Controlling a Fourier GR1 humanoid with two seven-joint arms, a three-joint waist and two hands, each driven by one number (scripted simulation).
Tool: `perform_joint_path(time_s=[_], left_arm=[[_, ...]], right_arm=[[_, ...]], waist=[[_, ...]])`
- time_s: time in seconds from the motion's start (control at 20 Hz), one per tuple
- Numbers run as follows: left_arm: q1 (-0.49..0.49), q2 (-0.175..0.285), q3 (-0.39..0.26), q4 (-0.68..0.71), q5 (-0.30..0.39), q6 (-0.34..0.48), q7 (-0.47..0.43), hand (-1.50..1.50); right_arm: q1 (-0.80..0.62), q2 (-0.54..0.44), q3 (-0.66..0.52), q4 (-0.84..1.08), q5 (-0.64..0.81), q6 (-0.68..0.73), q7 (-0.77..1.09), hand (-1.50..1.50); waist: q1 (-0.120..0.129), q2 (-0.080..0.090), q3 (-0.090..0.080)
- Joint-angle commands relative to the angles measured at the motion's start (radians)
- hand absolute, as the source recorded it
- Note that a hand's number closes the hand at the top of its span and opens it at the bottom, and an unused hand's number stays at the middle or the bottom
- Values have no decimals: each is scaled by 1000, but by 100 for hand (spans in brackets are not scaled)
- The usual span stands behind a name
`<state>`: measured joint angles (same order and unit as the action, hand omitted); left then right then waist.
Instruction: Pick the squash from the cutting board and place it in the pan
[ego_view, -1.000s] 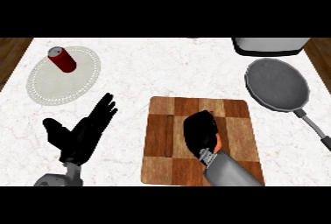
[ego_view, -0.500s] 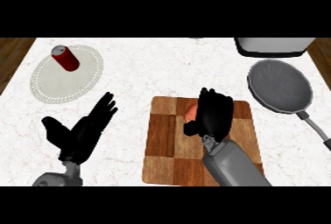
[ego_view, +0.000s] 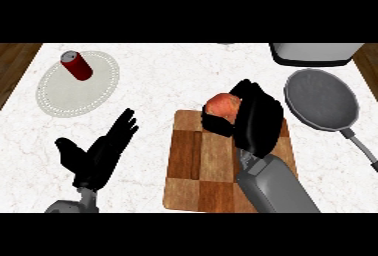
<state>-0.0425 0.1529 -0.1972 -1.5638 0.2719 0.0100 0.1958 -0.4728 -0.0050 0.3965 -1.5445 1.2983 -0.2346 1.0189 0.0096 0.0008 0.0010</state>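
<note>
My right hand (ego_view: 255, 120) is curled round the orange-red squash (ego_view: 223, 105), holding it above the far edge of the wooden cutting board (ego_view: 199, 165); the fingers and thumb hide much of the squash. The grey pan (ego_view: 319, 98) lies to the right of the board, its handle (ego_view: 360, 144) pointing toward the near right. My left hand (ego_view: 100, 152) rests open, fingers up, left of the board.
A red can (ego_view: 76, 65) stands on a white round placemat (ego_view: 70, 92) at the far left. A grey appliance (ego_view: 316, 52) sits at the far right behind the pan. Wooden floor shows beyond the counter's left and right edges.
The right hand closed on the squash, lifted it off the board and carried it toward the far edge. The left hand has stayed still.
</note>
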Motion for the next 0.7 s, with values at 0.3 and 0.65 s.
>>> perform_joint_path(time_s=[0.3, 0.65], left_arm=[[-14, -9, 24, -48, 1, -4, 57, 0], [-39, -4, 54, 43, -4, -37, 12, 0]], right_arm=[[48, -36, -191, 125, -54, -248, -128, 150], [-25, -166, -366, 475, -166, -454, -369, 150]], waist=[[-7, -1, -1], [0, 3, -1]])
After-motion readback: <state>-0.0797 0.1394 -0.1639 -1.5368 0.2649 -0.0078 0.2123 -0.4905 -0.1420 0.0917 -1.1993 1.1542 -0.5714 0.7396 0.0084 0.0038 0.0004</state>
